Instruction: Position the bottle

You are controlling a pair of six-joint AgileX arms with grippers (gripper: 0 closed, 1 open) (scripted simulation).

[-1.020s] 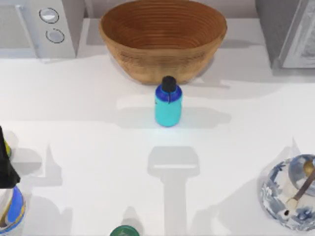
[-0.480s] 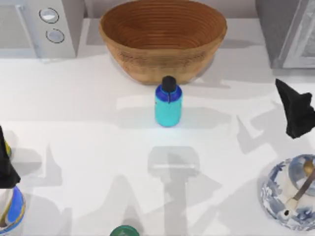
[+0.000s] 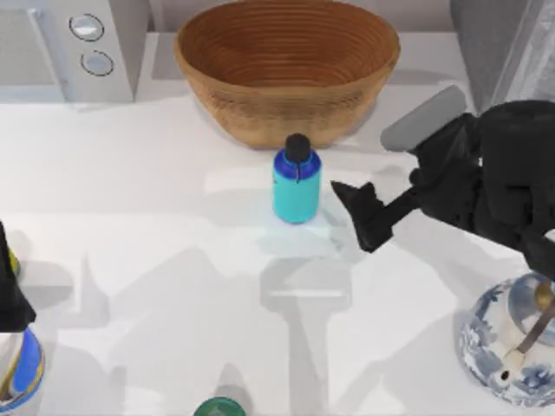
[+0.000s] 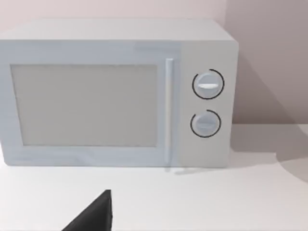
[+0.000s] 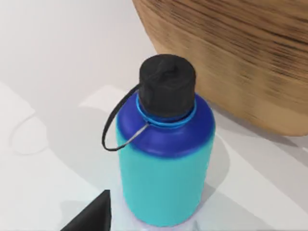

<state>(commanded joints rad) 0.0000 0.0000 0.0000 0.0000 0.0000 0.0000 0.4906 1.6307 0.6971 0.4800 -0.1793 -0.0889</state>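
A white counter (image 3: 156,191) is seen from above. At its back centre sits a large woven bowl (image 3: 286,65). Just in front of the bowl, standing upright, is the bottle (image 3: 297,184): a small cyan cylinder with a dark blue shoulder and a round black cap. A thin loop runs from the cap down to the shoulder. The bottle stands close to the bowl's wall, and whether the two touch cannot be told.

The right arm reaches in from the right side of the counter. Its right pincer (image 3: 362,217) sits just beside the bottle, on the bottle's right, not touching it. Whether that pincer is spread or closed cannot be told. From the right wrist, the bottle (image 5: 163,144) appears large and near, with the bowl's ribbed wall behind it.

The left arm is parked at the left edge of the counter, its left pincer (image 3: 10,295) a dark shape whose state cannot be told. Its wrist camera faces a microwave (image 4: 115,91) at the back left.

The step in hand looks like the approach before a grasp. To do it well, the pincer should close on the cyan body below the shoulder, coming in level from the side away from the bowl, squarely enough not to tip the bottle or push it into the bowl.
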